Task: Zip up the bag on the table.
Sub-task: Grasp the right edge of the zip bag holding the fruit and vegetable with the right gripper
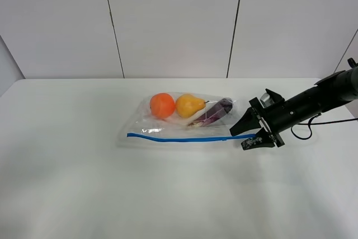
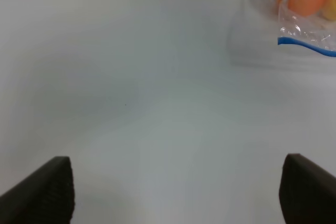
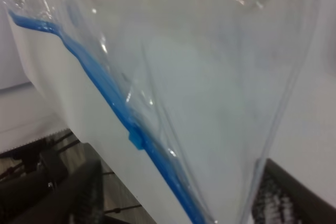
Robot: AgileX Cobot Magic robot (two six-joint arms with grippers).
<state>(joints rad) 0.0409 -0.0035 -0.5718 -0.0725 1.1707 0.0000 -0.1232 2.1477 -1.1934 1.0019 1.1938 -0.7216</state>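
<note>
**Bag flat mid-table, its right zipper end between the spread right jaws**

The left jaws show only in the left wrist view. They are released, with the two dark tips set wide apart above bare table [image 1: 67,183] and nothing between them. The bag [image 1: 140,130] lies well apart from them, and only its left end is in that view.

From the high camera, the bag rests flat near the middle of the table, slightly right of center. Through the clear plastic, from left to right, sit an orange [image 1: 162,105], a yellow pear [image 1: 189,105] touching it, and a purple eggplant [image 1: 217,111] just beside the pear. All three lie toward the far side of the bag. The blue zipper strip [image 1: 184,138] runs along the near edge, from the left corner across to the right corner.

At that right corner is the right arm [image 1: 313,100], which reaches in low from the right edge. The right jaws stand apart, one tip on the far side of the strip and one on the near side, so the end of the strip lies between them. In the right wrist view the plastic narrows to a corner between the two spread tips, and a small blue slider [image 3: 135,140] sits on the strip just ahead of them. Neither view shows whether the tips touch the plastic.
</note>
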